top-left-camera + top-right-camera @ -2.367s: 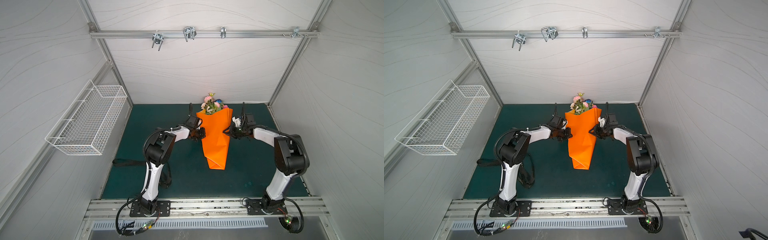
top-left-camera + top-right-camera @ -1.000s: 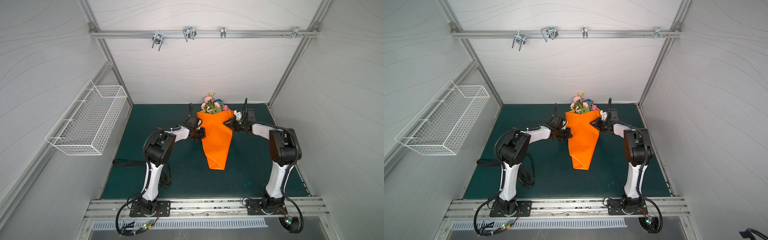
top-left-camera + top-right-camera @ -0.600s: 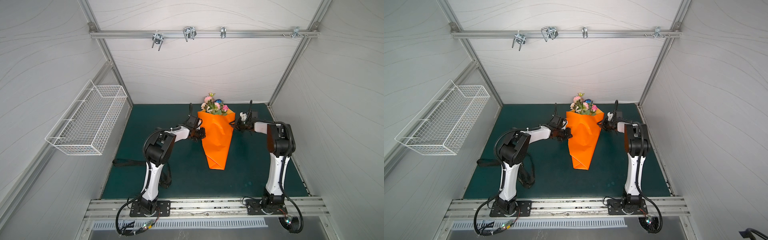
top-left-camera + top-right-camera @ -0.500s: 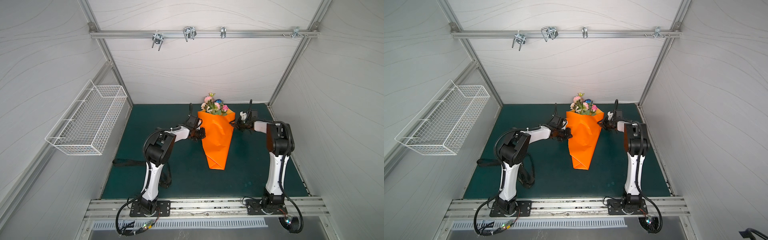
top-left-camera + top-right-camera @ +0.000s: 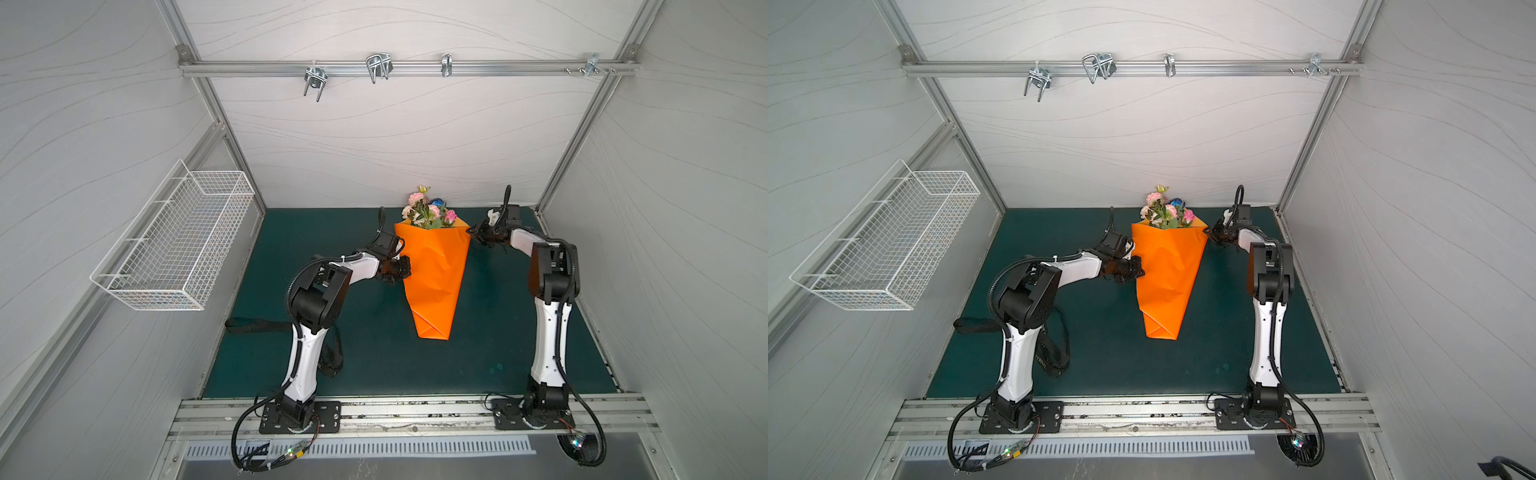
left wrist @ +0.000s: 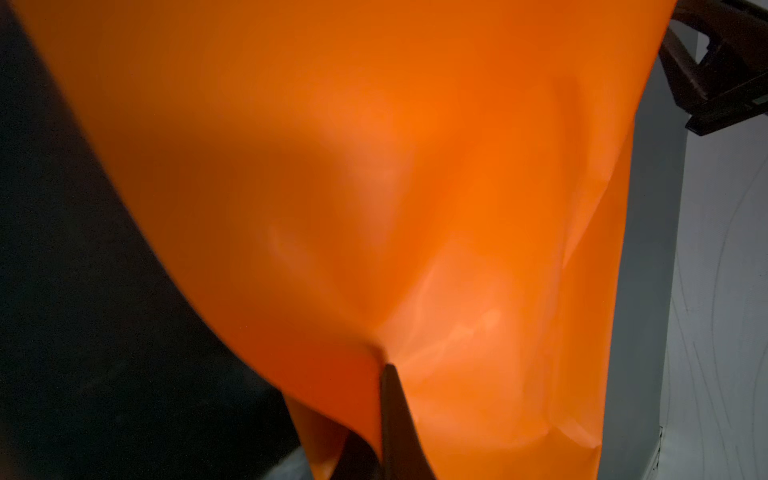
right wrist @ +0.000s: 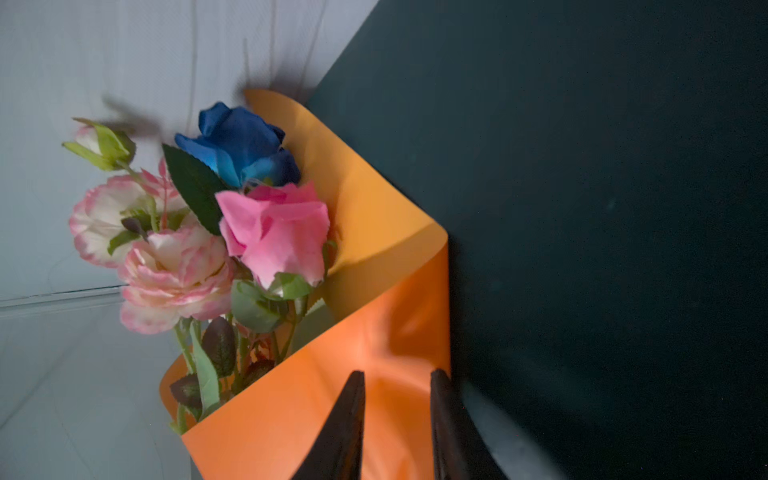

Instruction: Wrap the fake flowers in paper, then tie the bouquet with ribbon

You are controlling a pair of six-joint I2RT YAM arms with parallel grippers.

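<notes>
Bouquet of fake flowers point(image 7: 199, 232): pink, cream and blue heads, standing out of cone mouth just beyond right tool point(image 7: 397, 376), between both tools. Orange wrapping paper point(image 5: 434, 270): cone, narrow end trailing back over worktop point(image 5: 374, 353). Left tool point(image 6: 384, 370): clenched on paper's side fold. Right tool: jaws parted astride opposite fold; gripping or merely touching, cannot tell. Black ribbon point(image 5: 257, 324): well behind left tool, untouched. Likely risk: cone springing open on either release, nothing binding it; stems slipping out.

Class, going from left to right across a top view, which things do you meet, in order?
wire basket → left gripper → orange wrapping paper → right gripper
</notes>
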